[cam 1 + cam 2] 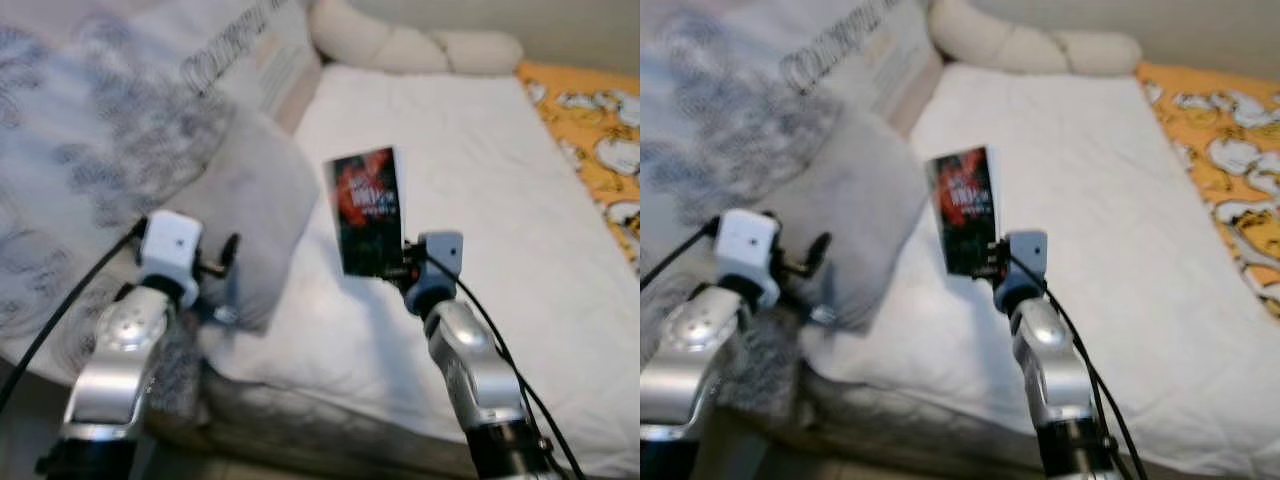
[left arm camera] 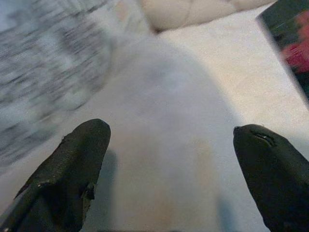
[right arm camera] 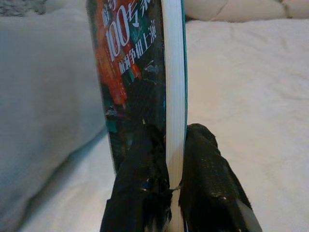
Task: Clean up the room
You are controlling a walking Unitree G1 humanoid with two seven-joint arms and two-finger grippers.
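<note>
Nearest to us, our right hand (image 1: 400, 268) is clamped on the lower edge of a book (image 1: 367, 210), and in the right wrist view the two black fingers (image 3: 140, 183) pinch it from either side, one on the dark white-lettered cover and the other on the back, with the white page edge standing between them. The book is off the bed (image 1: 480, 170), held upright above the white sheet with its long axis running up and away from the hand, so wherever it is to go, we judge it must be carried there and tipped down flat or slid in on end. Our left hand (image 2: 169, 145) is released, its fingers spread wide with nothing between them, hovering over the grey pillow (image 1: 240, 200) just beside the book; the left wrist view catches a corner of the cover at its edge, which tells us how close the two hands are. Beyond the pillow lies a patterned blanket (image 1: 90, 150), then a cream bolster (image 1: 400, 42) at the head of the bed, and an orange printed cloth (image 1: 595, 130) along the far right side.
</note>
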